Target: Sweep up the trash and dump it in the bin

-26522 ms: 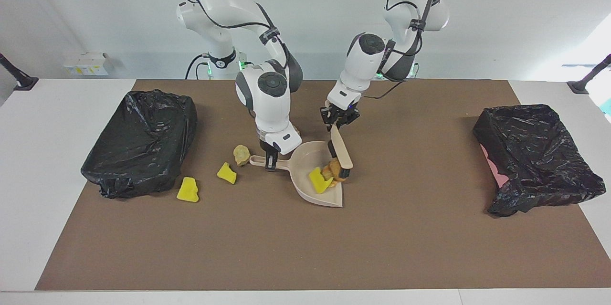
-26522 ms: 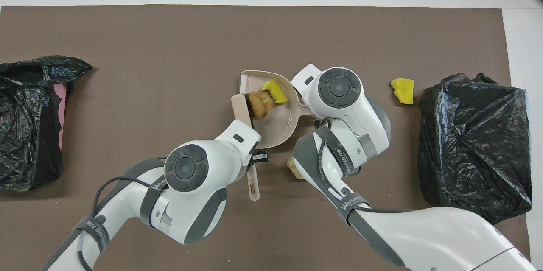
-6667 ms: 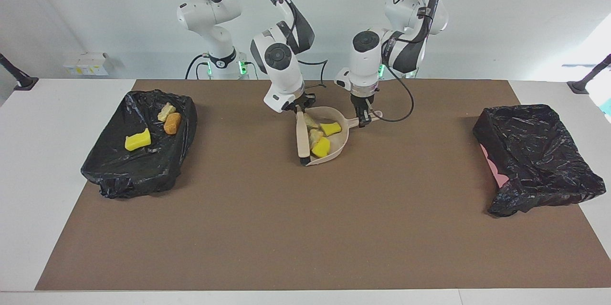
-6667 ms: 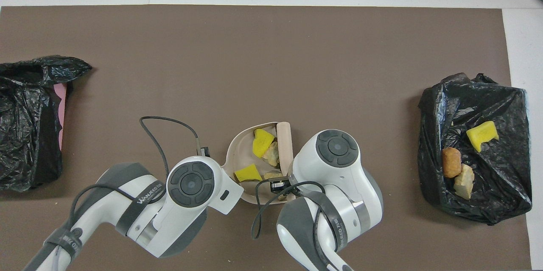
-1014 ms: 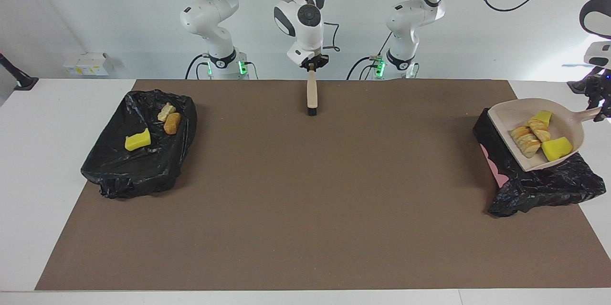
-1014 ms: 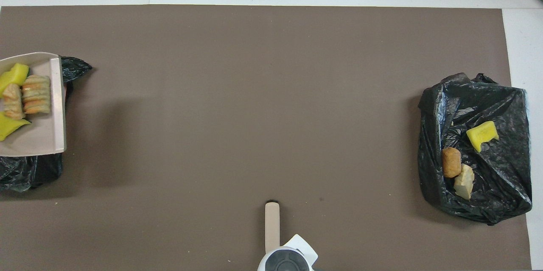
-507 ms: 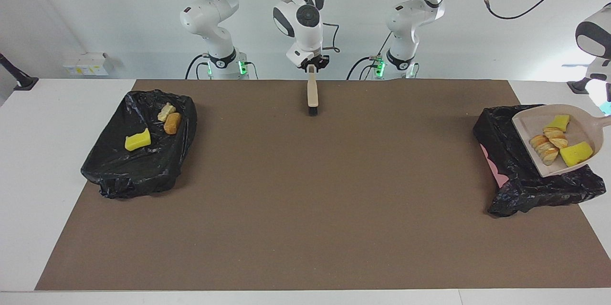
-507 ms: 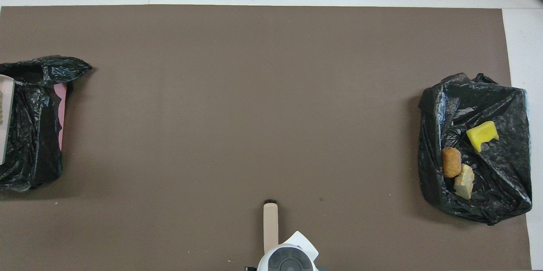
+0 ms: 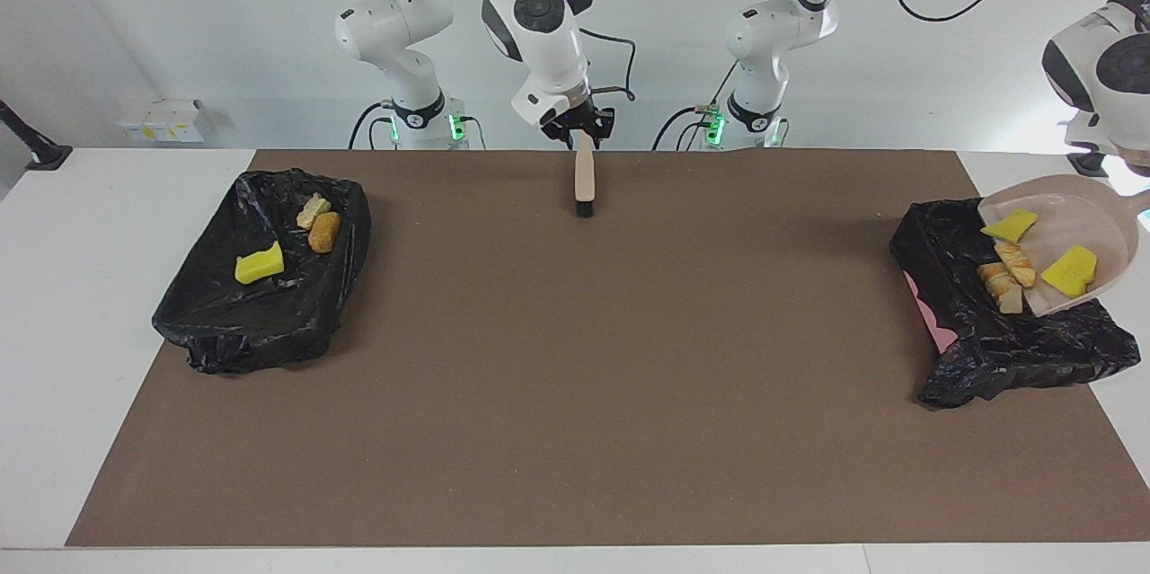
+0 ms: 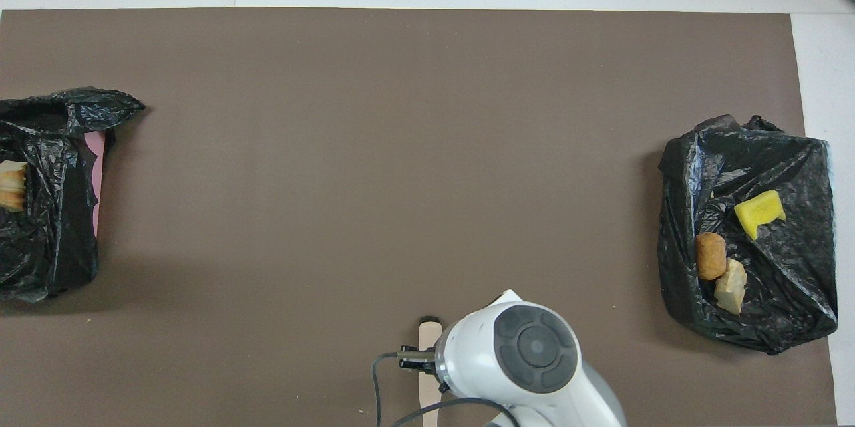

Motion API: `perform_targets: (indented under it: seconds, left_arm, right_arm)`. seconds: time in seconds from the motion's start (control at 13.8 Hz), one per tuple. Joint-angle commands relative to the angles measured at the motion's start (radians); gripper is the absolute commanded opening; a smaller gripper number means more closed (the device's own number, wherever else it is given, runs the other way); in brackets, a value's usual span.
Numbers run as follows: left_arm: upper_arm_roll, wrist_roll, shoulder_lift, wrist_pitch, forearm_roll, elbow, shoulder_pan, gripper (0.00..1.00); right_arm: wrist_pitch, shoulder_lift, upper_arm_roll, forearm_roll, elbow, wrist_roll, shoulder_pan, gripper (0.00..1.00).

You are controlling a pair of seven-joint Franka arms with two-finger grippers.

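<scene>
Facing view: the beige plastic dustpan (image 9: 1078, 237) tilts over the black-bagged bin (image 9: 1006, 331), spilling yellow and brown trash lumps (image 9: 1011, 273) (left gripper beyond the picture's edge, clamped). Overhead view: right gripper (image 10: 419, 361), spread unclear, at the beige-handled brush (image 10: 427, 347).

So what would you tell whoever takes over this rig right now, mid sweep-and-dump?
Left hand: shut on the dustpan handle, at the edge of the facing view. The pan is tilted over the bag-lined bin at the left arm's end.
Right hand: at the handle end of the brush, which rests on the brown mat close to the robots.
Trash: three chunks lie in the bin at the right arm's end; four chunks are sliding out of the pan, at least one already off its lip.
Done: no loose trash shows on the mat.
Left: finish tipping out the chunks, set the pan down.
</scene>
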Motion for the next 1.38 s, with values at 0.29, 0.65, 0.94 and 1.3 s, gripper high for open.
perform_targets:
  seconds: [0.29, 0.65, 0.94, 1.3]
  left_arm:
    - [0.001, -0.137, -0.097, -0.104, 0.298, -0.034, -0.102, 0.0]
    - [-0.001, -0.22, -0.1, -0.282, 0.352, -0.028, -0.214, 0.0]
    - [-0.009, -0.319, -0.11, -0.425, 0.241, -0.025, -0.344, 0.0]
    - [-0.01, -0.557, -0.11, -0.569, -0.075, -0.014, -0.495, 0.0]
  right_arm:
    - [-0.268, 0.012, 0.004, -0.074, 0.327, -0.177, -0.34, 1.0]
    - [-0.43, 0.11, 0.006, -0.275, 0.565, -0.309, -0.414, 1.0]
    - [-0.604, 0.256, 0.001, -0.366, 0.813, -0.313, -0.463, 1.0]
    - [-0.615, 0.215, -0.01, -0.357, 0.762, -0.328, -0.541, 1.0]
